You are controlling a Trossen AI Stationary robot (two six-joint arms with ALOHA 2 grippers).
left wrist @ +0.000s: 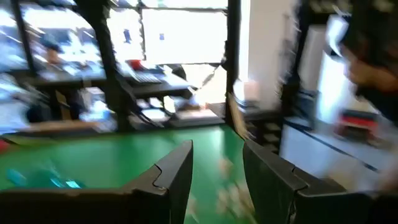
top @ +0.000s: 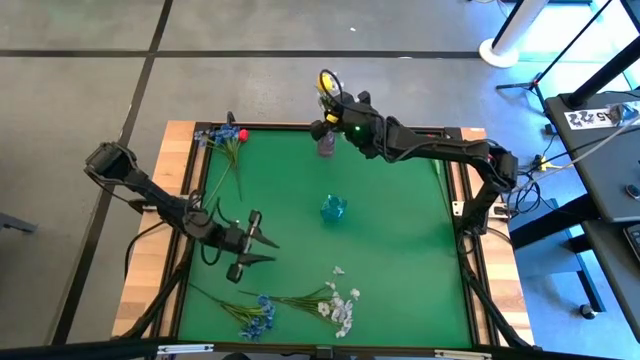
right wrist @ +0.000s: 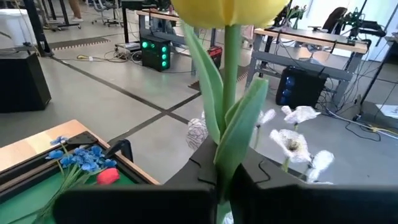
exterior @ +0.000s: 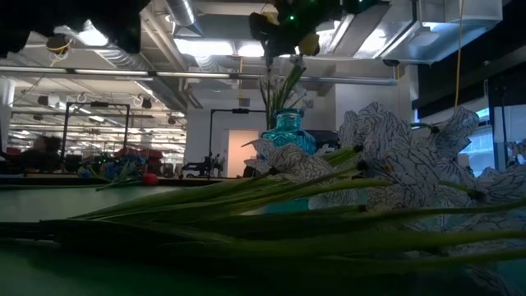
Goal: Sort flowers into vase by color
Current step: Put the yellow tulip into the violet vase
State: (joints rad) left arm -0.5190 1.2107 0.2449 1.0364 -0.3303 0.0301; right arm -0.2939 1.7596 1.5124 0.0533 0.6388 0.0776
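My right gripper is over the table's far edge, shut on a yellow tulip-like flower. A small greyish vase stands right below it. A blue glass vase stands mid-table. White sprays and blue blooms lie on their sides near the near edge. More blue blooms and a red bud lie in the far left corner. My left gripper is open over the table's left half, touching nothing. My right gripper pinches the yellow flower's green stem and leaf between its two fingers, which lie roughly level and across the stem. The flower stands upright with its bud above the fingers. Its lower end is hidden below the gripper.
The green mat sits in a raised wooden frame. Bare mat lies between the blue vase and the left gripper. Beyond the far edge are floor, desks and cables. The white sprays fill the foreground of the low view.
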